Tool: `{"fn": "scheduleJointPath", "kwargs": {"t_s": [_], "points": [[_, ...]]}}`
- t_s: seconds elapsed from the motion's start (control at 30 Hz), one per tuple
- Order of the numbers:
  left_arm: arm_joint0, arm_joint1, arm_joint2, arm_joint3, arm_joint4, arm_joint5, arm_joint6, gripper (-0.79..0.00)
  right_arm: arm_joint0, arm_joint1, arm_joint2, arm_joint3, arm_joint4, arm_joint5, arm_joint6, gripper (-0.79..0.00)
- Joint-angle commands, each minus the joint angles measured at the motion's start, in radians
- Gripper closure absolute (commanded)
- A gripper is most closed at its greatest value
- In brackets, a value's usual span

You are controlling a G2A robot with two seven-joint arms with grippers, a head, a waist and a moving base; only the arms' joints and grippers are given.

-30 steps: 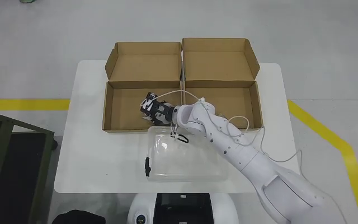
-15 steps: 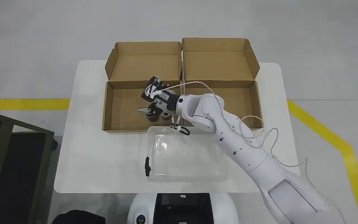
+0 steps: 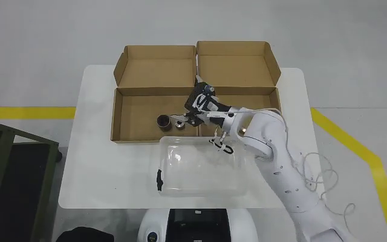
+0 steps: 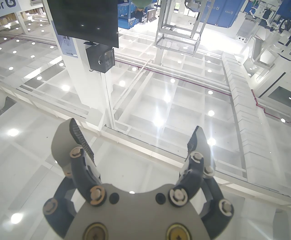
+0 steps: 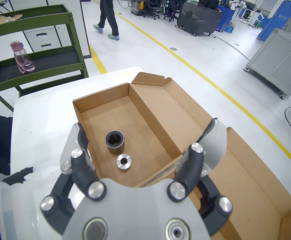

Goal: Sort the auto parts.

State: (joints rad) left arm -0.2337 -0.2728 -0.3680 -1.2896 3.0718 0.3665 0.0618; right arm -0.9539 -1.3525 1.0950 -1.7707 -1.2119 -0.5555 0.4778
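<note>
Print in the room behind: brand marks and small type, nothing else legible

In the left wrist view, a white sign (image 4: 9,4), only partly seen, bears large blue letters and a logo, which is a brand mark. The blue panels (image 4: 227,19) carry the same sort of mark in white. A poster (image 4: 68,44) on the white pillar (image 4: 88,86), below the black screen (image 4: 84,20), has a drawing and lines of type too small to read. In the right wrist view, a blue panel (image 5: 277,20) far across the hall bears white lettering, also too small to make out.
</note>
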Motion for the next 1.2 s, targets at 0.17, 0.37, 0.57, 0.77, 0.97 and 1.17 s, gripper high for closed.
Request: {"fn": "scheduleJointPath", "kwargs": {"t_s": [0.17, 0.37, 0.57, 0.77, 0.97, 1.17], "points": [[0.000, 0.000, 0.000, 0.000, 0.000, 0.000, 0.000, -0.785, -0.216, 0.047, 0.208, -0.171, -0.021, -0.079, -0.008, -0.785], [0.000, 0.000, 0.000, 0.000, 0.000, 0.000, 0.000, -0.785, -0.395, 0.073, 0.376, -0.262, -0.059, -0.074, -0.084, -0.785], [0.000, 0.000, 0.000, 0.000, 0.000, 0.000, 0.000, -0.785, -0.526, 0.086, 0.489, -0.308, -0.112, -0.039, -0.188, -0.785], [0.000, 0.000, 0.000, 0.000, 0.000, 0.000, 0.000, -0.785, -0.642, 0.098, 0.618, -0.332, -0.159, -0.019, -0.300, -0.785], [0.000, 0.000, 0.000, 0.000, 0.000, 0.000, 0.000, -0.785, -0.725, 0.103, 0.709, -0.341, -0.180, 0.023, -0.411, -0.785], [0.000, 0.000, 0.000, 0.000, 0.000, 0.000, 0.000, -0.785, -0.765, 0.105, 0.736, -0.343, -0.164, 0.037, -0.465, -0.785]]}}
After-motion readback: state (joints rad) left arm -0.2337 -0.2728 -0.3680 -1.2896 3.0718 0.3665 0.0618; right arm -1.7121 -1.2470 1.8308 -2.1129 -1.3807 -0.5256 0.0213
